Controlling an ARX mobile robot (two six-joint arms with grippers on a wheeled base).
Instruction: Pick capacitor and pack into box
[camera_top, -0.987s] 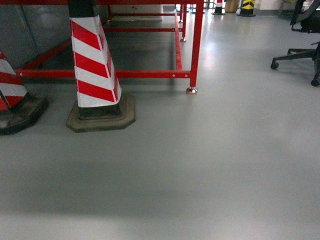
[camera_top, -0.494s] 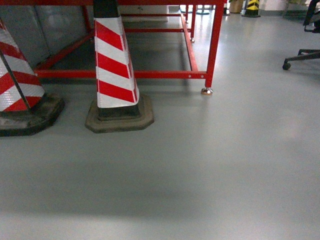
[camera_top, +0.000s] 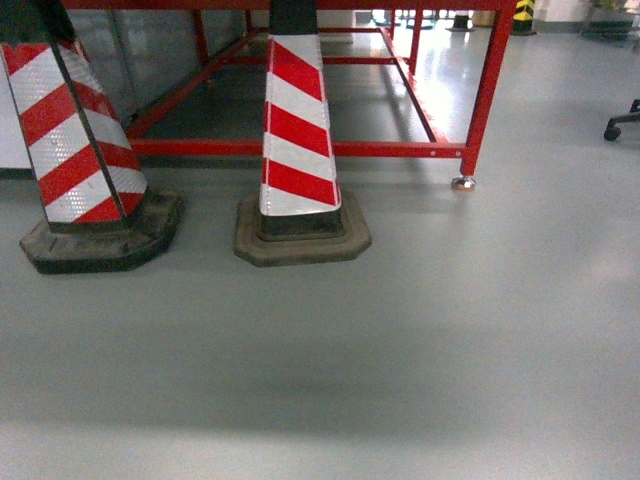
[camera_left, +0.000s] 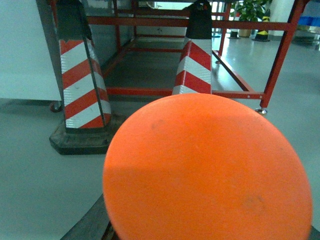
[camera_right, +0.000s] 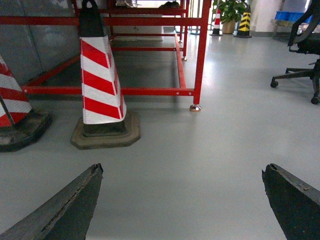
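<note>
We see the capacitor (camera_left: 207, 172) only in the left wrist view. It is an orange round piece, very close to the camera, and it fills the lower half of that picture. The left jaws are partly apart and most likely hold it. Only a dark strip shows under its lower left edge.

In the right wrist view the right jaws stand wide apart and hold nothing. The two dark fingers (camera_right: 65, 205) come in from the lower corners, with bare grey floor (camera_right: 200, 150) between them. The capacitor is not between them.

In front of the robot, the head view shows two red and white striped cones, one (camera_top: 300, 140) near the middle and one (camera_top: 80, 140) at the left, each on a dark base. Behind them stands a red metal frame (camera_top: 480, 90) with a small foot on the floor. In the right wrist view an office chair (camera_right: 305, 45) is at the right edge. Far behind are a green plant (camera_right: 231, 7) and a yellow and black cone (camera_right: 244, 20).
</note>
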